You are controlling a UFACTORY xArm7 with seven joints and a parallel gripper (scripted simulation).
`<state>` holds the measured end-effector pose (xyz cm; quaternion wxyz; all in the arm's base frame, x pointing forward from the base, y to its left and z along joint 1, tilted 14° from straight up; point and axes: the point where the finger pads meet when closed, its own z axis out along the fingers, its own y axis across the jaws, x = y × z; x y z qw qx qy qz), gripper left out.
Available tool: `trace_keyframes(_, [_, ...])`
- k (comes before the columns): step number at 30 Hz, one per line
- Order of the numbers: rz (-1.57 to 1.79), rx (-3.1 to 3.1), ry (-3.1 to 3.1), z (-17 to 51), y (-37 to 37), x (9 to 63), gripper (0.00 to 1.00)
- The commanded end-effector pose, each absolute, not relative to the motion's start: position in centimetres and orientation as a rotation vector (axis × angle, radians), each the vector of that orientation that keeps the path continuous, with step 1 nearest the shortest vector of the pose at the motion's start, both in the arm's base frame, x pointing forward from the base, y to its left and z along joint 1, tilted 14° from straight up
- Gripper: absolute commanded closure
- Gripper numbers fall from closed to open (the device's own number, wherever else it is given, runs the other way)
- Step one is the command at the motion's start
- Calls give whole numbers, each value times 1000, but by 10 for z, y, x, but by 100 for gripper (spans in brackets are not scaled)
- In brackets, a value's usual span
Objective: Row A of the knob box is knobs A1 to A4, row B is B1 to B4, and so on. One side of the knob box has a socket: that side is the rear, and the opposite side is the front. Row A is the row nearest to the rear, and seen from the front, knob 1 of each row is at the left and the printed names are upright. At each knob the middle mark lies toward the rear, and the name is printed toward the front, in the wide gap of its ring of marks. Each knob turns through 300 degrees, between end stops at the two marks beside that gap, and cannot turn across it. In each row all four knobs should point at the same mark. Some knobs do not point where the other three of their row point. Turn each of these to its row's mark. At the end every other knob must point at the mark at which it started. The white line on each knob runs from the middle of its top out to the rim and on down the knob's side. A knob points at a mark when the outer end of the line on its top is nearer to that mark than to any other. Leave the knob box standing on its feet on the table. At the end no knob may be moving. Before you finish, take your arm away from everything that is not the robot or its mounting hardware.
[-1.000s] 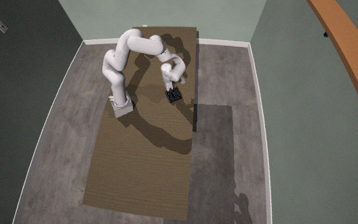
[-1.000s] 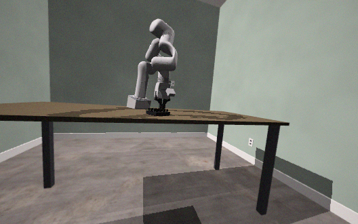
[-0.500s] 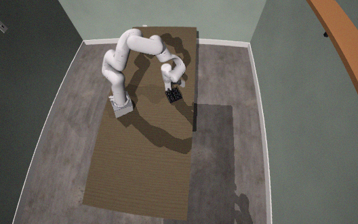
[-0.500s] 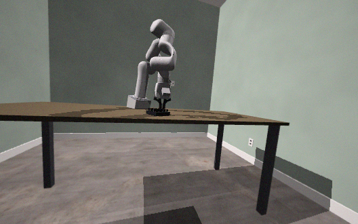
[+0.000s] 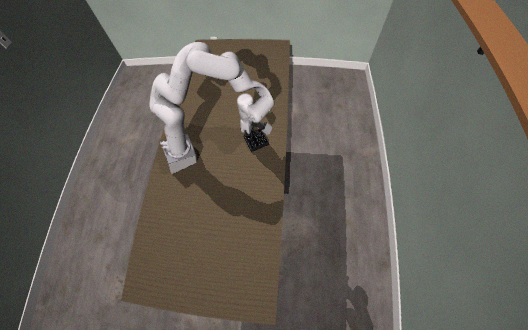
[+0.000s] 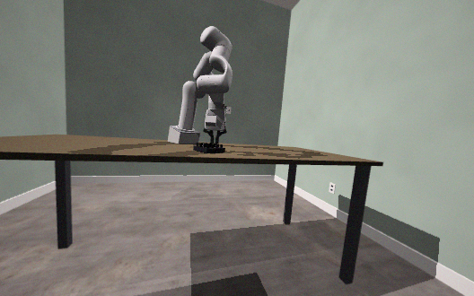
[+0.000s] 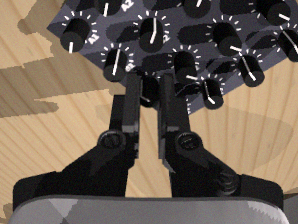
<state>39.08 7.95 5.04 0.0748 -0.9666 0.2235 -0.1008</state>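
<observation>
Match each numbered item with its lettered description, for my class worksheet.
Items
1. knob box
2. arm's base
3. gripper's fingers
4. table legs

Descriptions
A. pale grey block on the table top, supporting the arm
B. dark uprights reaching down to the floor
C. dark body carrying rows of knobs with white lines
D. black, one at either side of a knob

Right pairs
1-C, 2-A, 3-D, 4-B
</observation>
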Motion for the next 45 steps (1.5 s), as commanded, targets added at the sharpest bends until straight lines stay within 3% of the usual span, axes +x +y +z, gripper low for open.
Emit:
trace_keyframes(1, [-289,-2862,837,51,80,392,92])
trace_keyframes(45, [-195,-2372,1725,51,80,392,92])
